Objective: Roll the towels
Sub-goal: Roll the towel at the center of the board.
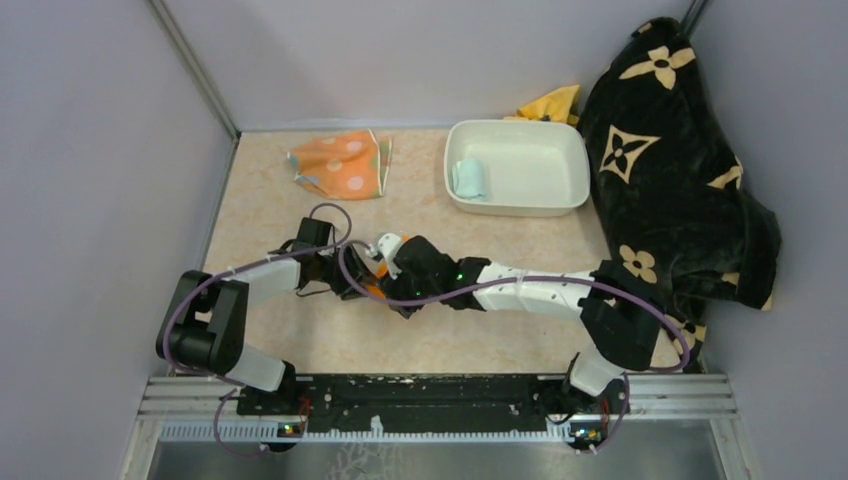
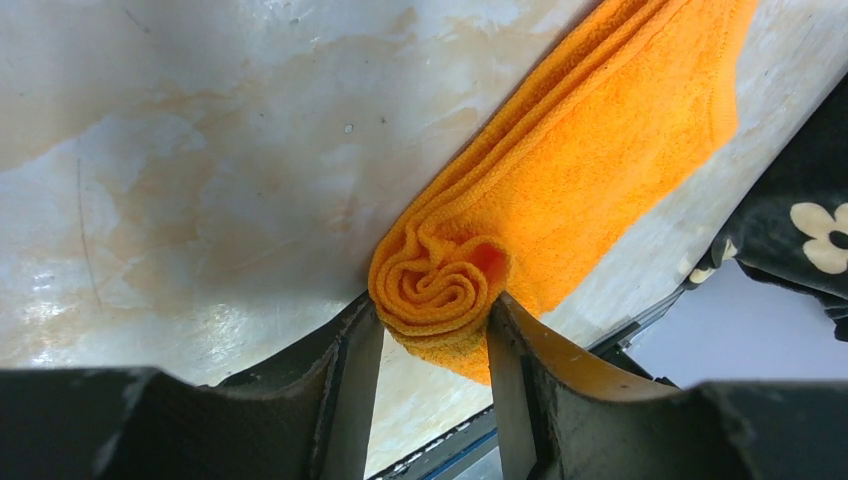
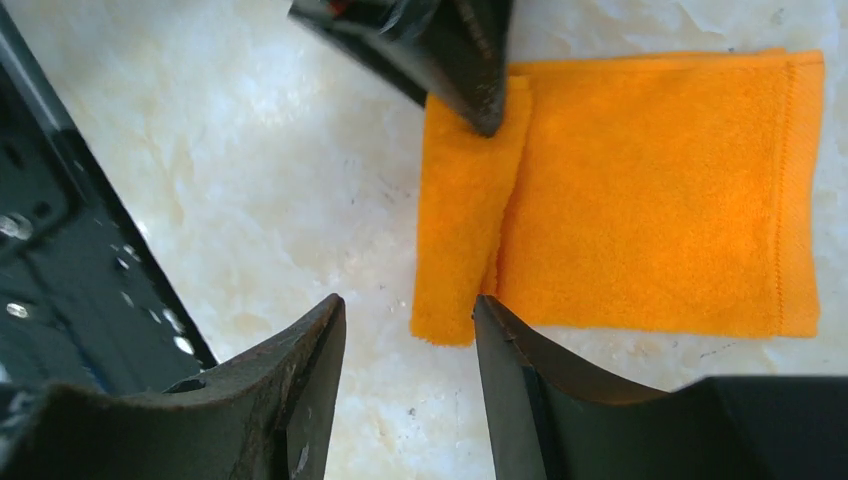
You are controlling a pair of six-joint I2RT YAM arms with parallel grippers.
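Note:
The plain orange towel [image 3: 650,190] lies flat on the table with its left end rolled up [image 3: 465,220]. In the left wrist view the roll's spiral end [image 2: 435,285] sits between my left gripper's fingers [image 2: 520,350]; the left gripper [image 2: 435,335] is shut on it. My right gripper [image 3: 405,325] is open and empty, at the roll's other end. In the top view both grippers [image 1: 350,275] [image 1: 388,262] meet mid-table and hide most of the orange towel [image 1: 374,278]. The polka-dot towel [image 1: 340,165] lies crumpled at the back left. The mint towel [image 1: 467,178] lies rolled in the white tub [image 1: 560,195].
A big black blanket with tan flowers [image 1: 680,170] is heaped along the right wall. A yellow cloth [image 1: 550,103] lies behind the tub. Grey walls close off the left, back and right. The metal base rail [image 1: 440,395] runs along the near edge.

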